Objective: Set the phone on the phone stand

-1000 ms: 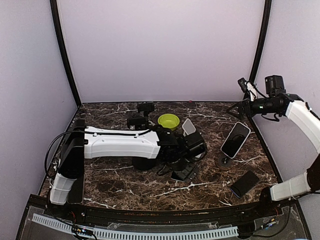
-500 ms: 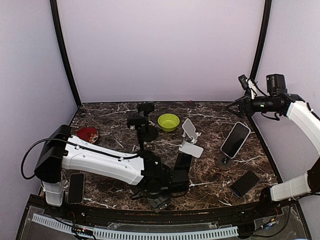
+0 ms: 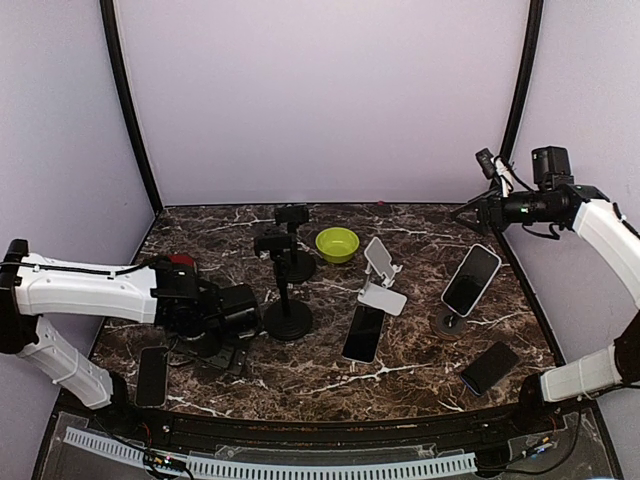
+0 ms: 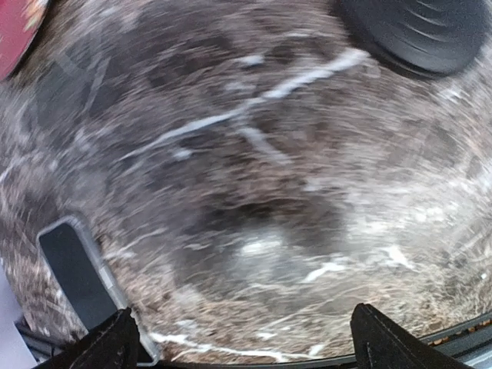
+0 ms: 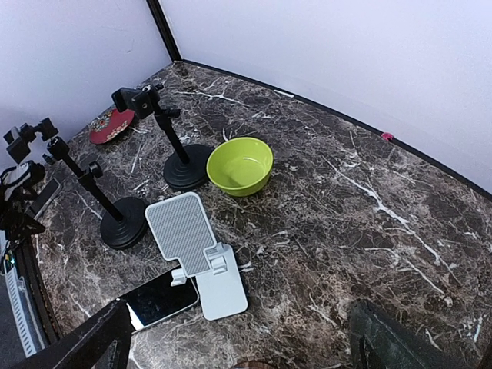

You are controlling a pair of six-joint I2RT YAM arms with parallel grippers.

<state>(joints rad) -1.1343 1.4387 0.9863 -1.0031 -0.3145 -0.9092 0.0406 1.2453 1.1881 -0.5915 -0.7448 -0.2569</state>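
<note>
A phone (image 3: 364, 332) lies flat on the marble table, just in front of the white folding stand (image 3: 380, 275); both also show in the right wrist view, the phone (image 5: 157, 300) and the stand (image 5: 192, 246). A second phone (image 3: 152, 375) lies at the front left, and it shows blurred in the left wrist view (image 4: 77, 288). My left gripper (image 3: 222, 345) is low over the table at the left, open and empty (image 4: 250, 342). My right gripper (image 3: 490, 200) is held high at the back right, open and empty (image 5: 246, 346).
Two black clamp stands (image 3: 288, 300) (image 3: 293, 245) stand left of centre. A green bowl (image 3: 337, 243) sits behind the white stand. A red plate (image 3: 180, 263) is at the left. Another phone leans on a round stand (image 3: 471, 280). A dark phone (image 3: 489, 367) lies at the front right.
My left arm has swung from the centre of the table across the front to the left. The white stand and the phone beside it are now uncovered. The right arm barely moved.
</note>
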